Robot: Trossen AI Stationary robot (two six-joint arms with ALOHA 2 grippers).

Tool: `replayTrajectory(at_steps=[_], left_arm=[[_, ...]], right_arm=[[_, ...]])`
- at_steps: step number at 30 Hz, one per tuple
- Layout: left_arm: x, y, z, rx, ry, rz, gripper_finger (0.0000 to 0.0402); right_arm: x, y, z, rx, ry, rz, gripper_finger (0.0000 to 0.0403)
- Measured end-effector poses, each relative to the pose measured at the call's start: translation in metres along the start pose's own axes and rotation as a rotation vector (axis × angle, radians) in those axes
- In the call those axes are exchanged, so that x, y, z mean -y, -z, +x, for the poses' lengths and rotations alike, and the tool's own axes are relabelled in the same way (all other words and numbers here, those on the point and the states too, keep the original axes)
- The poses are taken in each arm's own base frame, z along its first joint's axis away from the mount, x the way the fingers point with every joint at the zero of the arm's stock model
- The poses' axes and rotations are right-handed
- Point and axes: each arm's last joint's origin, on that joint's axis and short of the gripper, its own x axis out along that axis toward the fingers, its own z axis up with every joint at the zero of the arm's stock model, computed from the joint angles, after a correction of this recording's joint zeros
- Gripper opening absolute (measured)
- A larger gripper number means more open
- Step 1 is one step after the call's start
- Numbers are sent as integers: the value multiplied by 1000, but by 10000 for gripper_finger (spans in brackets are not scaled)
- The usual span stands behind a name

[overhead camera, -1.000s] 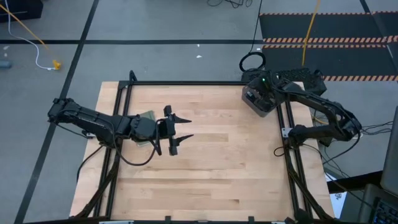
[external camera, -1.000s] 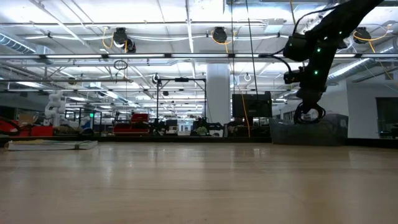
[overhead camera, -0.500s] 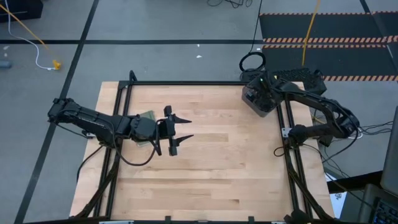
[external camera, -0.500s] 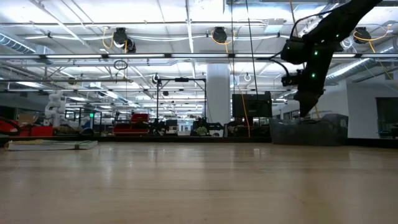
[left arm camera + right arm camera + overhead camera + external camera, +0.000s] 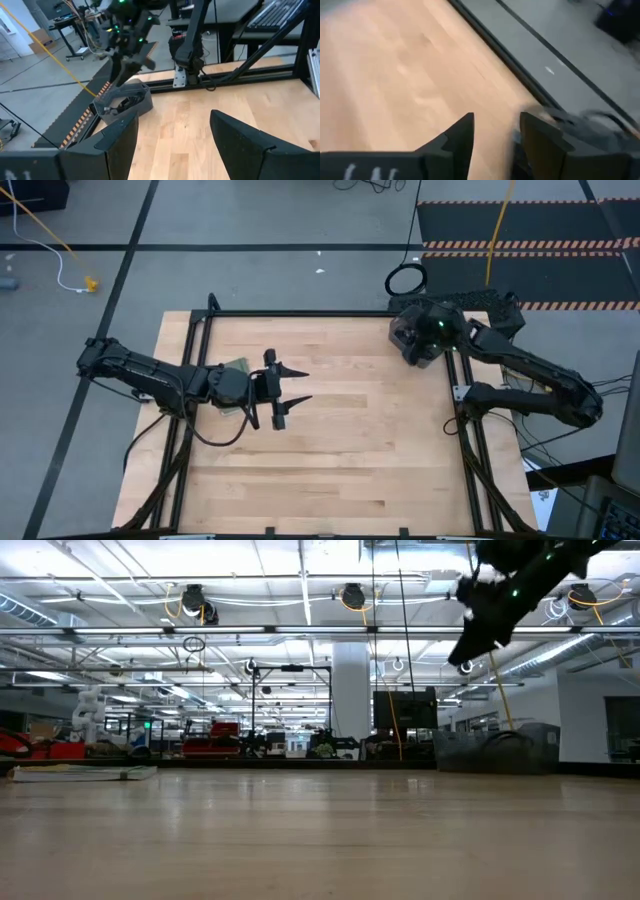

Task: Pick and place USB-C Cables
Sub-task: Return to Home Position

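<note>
Jaws of the left arm (image 5: pixel 150 375) stand released and empty over the wooden table (image 5: pixel 350 450), well apart from the black bin (image 5: pixel 141 105). Jaws of the right arm (image 5: pixel 530 370) are also parted and grasp nothing; they hang high above the bin and do not touch it.

I count two arms and one bin. The USB-C cables (image 5: pixel 122 103) lie inside the bin as a dark tangle; how many are there, I cannot tell.

The table is of pale wood planks with black rails at its edges, and the bin sits on one corner of it. Just behind the bin, one black cord loop (image 5: pixel 405 280) lies on the grey floor (image 5: pixel 250 270). Farther behind the bin, one yellow cord (image 5: pixel 497 240) crosses a dark mat (image 5: pixel 560 270) with orange-striped edges. Beyond the bin, the low view shows a large hall with ceiling lights, one white pillar (image 5: pixel 350 690) and racks.
</note>
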Motion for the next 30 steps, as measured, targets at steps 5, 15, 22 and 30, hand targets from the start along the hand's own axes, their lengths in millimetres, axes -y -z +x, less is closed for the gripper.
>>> replayTrajectory(at_steps=[5,15,22,30], left_arm=[[5,-4,-2,36,14,-6,250],[7,-4,-3,34,17,-26,250],[10,6,-10,-82,-21,-30,250],[21,14,-15,-128,-21,-17,250]], right_arm=[[-23,-4,-24,118,-109,-44,129],[-68,-1,-42,375,-359,-161,82],[-88,21,-32,519,-440,-271,44],[-94,33,-27,538,-457,-346,14]])
